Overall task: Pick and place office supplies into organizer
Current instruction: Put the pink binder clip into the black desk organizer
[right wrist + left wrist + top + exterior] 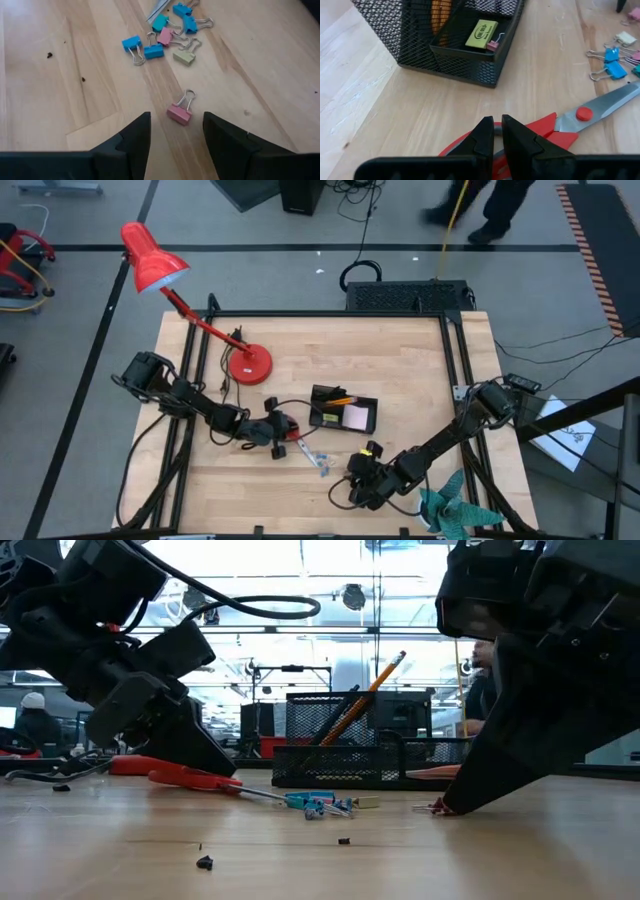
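Pink binder clip [179,113] is lying just ahead between the right gripper's [175,134] parted fingers — lined up for a pinch — while the left gripper [497,136] is clamping the red-handled scissors [580,114] beside the mesh organizer [465,55].

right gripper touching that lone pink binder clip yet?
Apart. The right wrist view shows the pink binder clip lying on the table between the open fingers of the right gripper, with bare wood showing on both sides of it.
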`<action>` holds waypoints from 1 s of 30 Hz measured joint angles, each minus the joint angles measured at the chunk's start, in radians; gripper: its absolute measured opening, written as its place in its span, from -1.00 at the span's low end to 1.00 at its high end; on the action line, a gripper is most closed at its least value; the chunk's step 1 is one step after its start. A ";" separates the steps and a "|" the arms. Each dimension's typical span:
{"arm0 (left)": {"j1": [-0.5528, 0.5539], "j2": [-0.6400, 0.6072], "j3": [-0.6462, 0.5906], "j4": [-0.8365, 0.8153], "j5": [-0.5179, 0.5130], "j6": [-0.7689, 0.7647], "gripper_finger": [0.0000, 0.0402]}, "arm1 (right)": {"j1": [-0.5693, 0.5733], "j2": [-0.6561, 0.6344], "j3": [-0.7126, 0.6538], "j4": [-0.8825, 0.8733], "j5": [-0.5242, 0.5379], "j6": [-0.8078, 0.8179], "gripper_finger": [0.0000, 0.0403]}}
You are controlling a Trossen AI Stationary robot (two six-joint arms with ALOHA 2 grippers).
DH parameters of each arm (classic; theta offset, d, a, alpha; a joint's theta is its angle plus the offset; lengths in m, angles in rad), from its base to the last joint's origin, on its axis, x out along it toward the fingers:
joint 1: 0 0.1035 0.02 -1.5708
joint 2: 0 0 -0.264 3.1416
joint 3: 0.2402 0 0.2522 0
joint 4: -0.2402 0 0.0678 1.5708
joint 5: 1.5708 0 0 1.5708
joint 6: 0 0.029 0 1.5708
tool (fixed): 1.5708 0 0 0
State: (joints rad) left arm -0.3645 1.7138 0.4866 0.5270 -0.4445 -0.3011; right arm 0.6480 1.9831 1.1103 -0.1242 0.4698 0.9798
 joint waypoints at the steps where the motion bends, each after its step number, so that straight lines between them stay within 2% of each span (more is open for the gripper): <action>1: -0.002 0.000 0.000 0.000 0.000 0.000 -0.77 | 0.000 0.000 0.000 0.000 0.001 0.000 -0.14; 22: -0.007 0.000 0.000 0.000 -0.001 0.006 -0.77 | -0.012 0.005 -0.002 0.020 -0.002 0.013 -0.15; 25: -0.007 0.000 0.000 0.000 -0.001 0.006 -0.77 | -0.012 0.006 -0.002 -0.006 -0.006 0.009 -0.21; 30: -0.007 0.000 0.000 0.000 -0.001 0.006 -0.77 | -0.012 0.006 -0.003 -0.022 -0.004 -0.008 -0.42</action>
State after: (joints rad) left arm -0.3717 1.7138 0.4866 0.5266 -0.4454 -0.2955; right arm 0.6361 1.9896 1.1069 -0.1461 0.4657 0.9719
